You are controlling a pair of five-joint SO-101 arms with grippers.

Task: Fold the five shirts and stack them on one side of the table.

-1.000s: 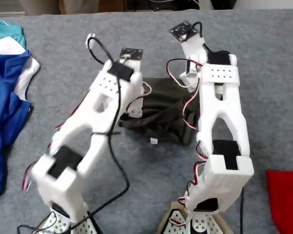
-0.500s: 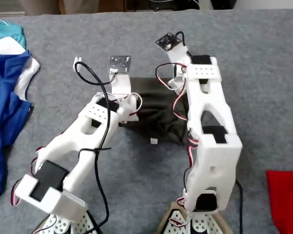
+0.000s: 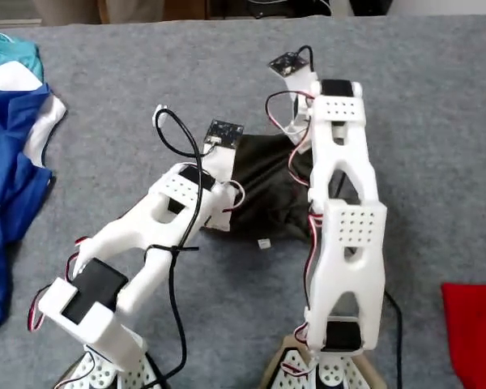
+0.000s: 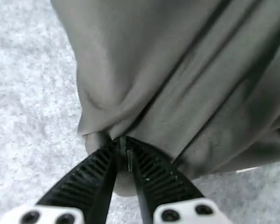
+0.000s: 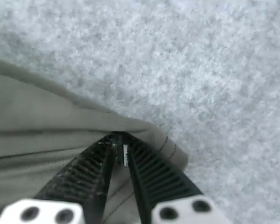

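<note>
Pinching the dark shirt (image 3: 267, 190), lying on the table (image 3: 437, 121) between the arms, in left gripper (image 4: 122, 141) and right gripper (image 5: 118, 138) fingers alike. Risking slippage from shallow bites, bunching under uneven pulling.

Grey felt table (image 3: 454, 121), brown wood (image 3: 130, 10) beyond — far edge

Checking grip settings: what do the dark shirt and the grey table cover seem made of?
Dark olive-grey shirt: thin, matte fabric, probably cotton jersey; it drapes in soft folds.
Grey table cover: fuzzy, felt-like or low-pile carpet, judging by its speckled fibrous texture.
</note>
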